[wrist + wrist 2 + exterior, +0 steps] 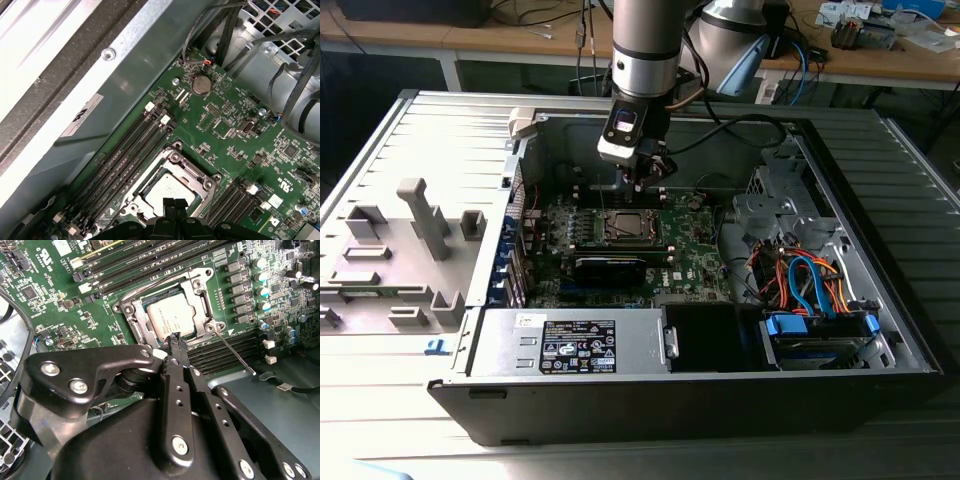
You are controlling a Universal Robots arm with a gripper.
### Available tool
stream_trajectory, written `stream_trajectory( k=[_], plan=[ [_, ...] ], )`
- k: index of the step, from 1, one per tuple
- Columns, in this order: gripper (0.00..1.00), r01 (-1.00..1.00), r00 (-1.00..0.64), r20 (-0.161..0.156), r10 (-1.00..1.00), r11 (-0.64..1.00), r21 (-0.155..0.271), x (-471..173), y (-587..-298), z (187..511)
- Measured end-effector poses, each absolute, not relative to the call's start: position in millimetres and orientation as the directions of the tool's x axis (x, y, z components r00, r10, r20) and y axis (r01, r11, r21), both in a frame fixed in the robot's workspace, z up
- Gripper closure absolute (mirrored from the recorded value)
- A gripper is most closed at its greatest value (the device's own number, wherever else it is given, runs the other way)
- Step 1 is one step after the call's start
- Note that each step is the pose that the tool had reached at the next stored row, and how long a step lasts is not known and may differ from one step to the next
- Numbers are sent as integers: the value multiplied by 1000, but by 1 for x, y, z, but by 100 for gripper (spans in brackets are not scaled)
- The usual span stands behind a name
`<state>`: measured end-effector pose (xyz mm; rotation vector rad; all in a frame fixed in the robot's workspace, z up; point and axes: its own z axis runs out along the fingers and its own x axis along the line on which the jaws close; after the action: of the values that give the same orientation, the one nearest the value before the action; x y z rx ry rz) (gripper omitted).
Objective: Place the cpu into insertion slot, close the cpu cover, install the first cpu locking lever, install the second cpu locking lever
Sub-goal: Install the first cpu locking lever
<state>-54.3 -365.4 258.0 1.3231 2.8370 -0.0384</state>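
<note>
Exterior view: the gripper (642,185) hangs at one o'clock of the cpu (620,227), seated in the insertion slot (651,229); second wrist view: its fingers (172,354) pinch together on nothing, the cpu cover (200,299) frames the chip; first wrist view: light, stiff, likely fragile, best held by edges.

Silver-grey tubular arm (645,45) with a black joint band, black cables (720,125) at the wrist, matt black gripper (175,340) with cast link plates, silver screw heads (78,386) on every link
</note>
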Motion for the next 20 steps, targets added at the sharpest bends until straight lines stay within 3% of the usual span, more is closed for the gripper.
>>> stream_trajectory(
  k=[20],
  plan=[
    [89,747,-665,-20,747,665,-18,-54,-365,258]
  ],
)
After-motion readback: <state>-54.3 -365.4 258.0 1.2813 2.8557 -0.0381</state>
